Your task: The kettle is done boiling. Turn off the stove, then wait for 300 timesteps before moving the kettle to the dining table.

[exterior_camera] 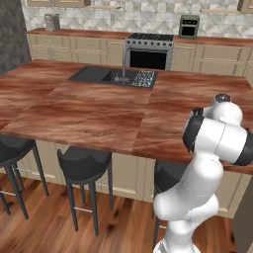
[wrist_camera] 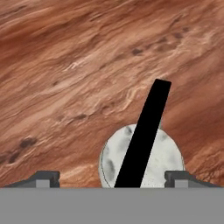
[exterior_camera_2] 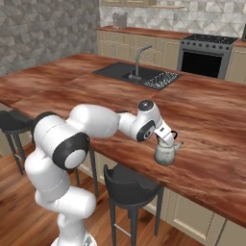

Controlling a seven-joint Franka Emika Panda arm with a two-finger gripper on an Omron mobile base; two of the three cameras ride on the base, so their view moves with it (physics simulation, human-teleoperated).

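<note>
Kettle (exterior_camera_2: 166,153) stands upright on the dining table (exterior_camera_2: 216,120), near its front edge. Gripper (wrist_camera: 113,178) sits directly over it with fingers (wrist_camera: 43,178) spread wide to either side of the black handle (wrist_camera: 144,135), gripping nothing.

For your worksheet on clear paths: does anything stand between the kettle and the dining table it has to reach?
Nothing visible does. The kettle already sits on the dining table, near its front edge. The hand is just above it, and in the hand view its fingertips stand apart on either side of the kettle's black handle.
</note>
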